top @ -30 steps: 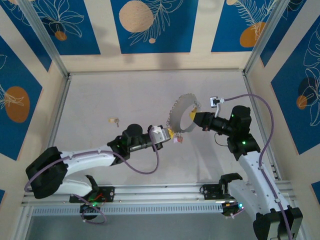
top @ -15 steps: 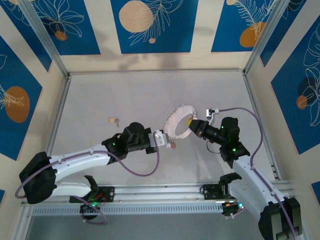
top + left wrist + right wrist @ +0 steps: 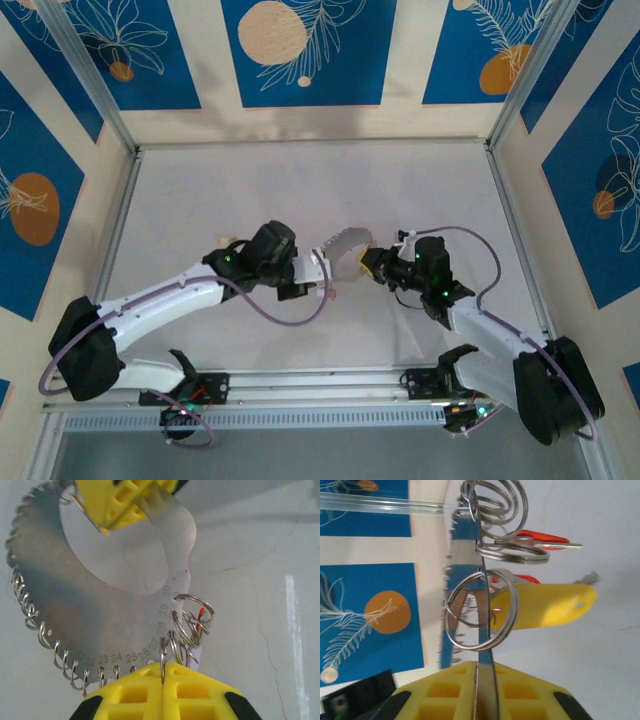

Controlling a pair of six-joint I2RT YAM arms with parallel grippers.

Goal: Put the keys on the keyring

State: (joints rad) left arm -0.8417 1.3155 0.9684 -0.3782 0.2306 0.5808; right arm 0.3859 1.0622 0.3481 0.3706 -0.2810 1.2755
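The keyring (image 3: 344, 252) is a flat silvery crescent plate (image 3: 100, 610) with numbered holes and small split rings along its rim, held above the table between both arms. My left gripper (image 3: 164, 666) is shut on one small split ring (image 3: 163, 652) hanging near the number 28. Beside it dangles a bunch of rings with a red piece (image 3: 196, 619). My right gripper (image 3: 482, 666) is opening around the plate's end, seen edge-on (image 3: 486, 647). A red key (image 3: 540, 539) and a yellow tag (image 3: 545, 605) hang from rings past it. In the top view the left gripper (image 3: 320, 270) and right gripper (image 3: 366, 262) flank the plate.
A small loose key with a pale head (image 3: 226, 241) lies on the grey table (image 3: 300, 180), close to the left arm's elbow (image 3: 268, 248). Patterned walls enclose the table on three sides. A metal rail (image 3: 320, 385) runs along the near edge.
Both grippers and the keyring have moved left and nearer. The right arm has drawn in, the left arm's elbow has swung back toward the loose key, and the plate now looks more edge-on from above.
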